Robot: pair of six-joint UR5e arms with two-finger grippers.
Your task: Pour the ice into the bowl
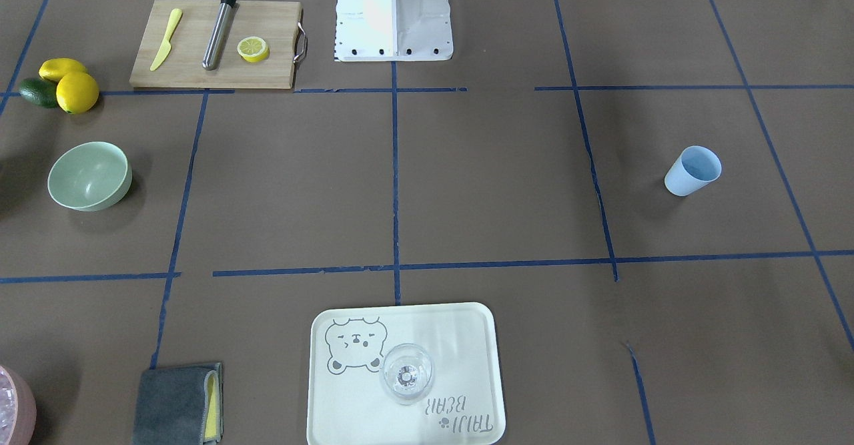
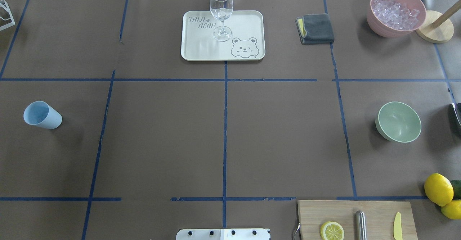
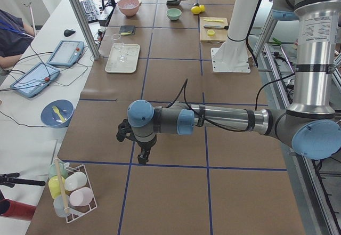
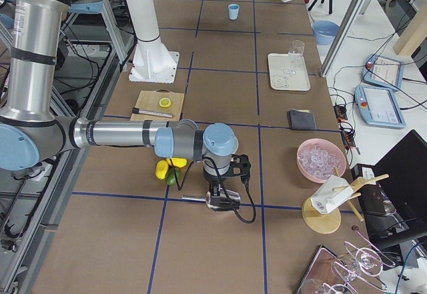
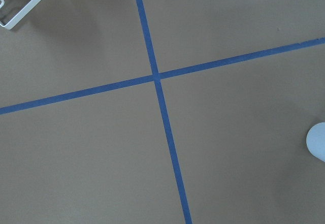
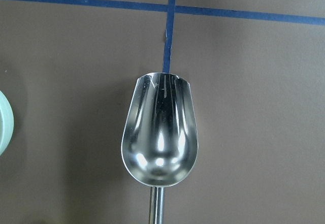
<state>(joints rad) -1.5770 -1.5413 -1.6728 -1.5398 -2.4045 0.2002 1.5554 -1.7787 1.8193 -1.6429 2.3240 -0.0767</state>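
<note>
The pale mint-green bowl point(image 1: 89, 175) point(image 2: 398, 121) stands empty on the robot's right side; its rim shows at the left edge of the right wrist view point(image 6: 4, 123). The ice cubes of the task show in a pink bowl. An empty shiny metal scoop point(image 6: 160, 137) point(image 4: 217, 203) lies low under the right wrist, just beside the bowl. My right gripper point(image 4: 223, 191) shows only in the exterior right view; I cannot tell if it is open or shut. My left gripper point(image 3: 140, 154) hangs above bare table near the light blue cup point(image 2: 42, 114) point(image 5: 317, 141); its state cannot be told.
A pink bowl point(image 2: 395, 11) of ice-like pieces stands at the far right by a wooden stand point(image 2: 434, 31). A tray point(image 2: 248, 24) holds a wine glass point(image 2: 221, 11). There is a grey cloth point(image 2: 316, 28), a cutting board point(image 2: 378, 211) and lemons point(image 2: 438, 189).
</note>
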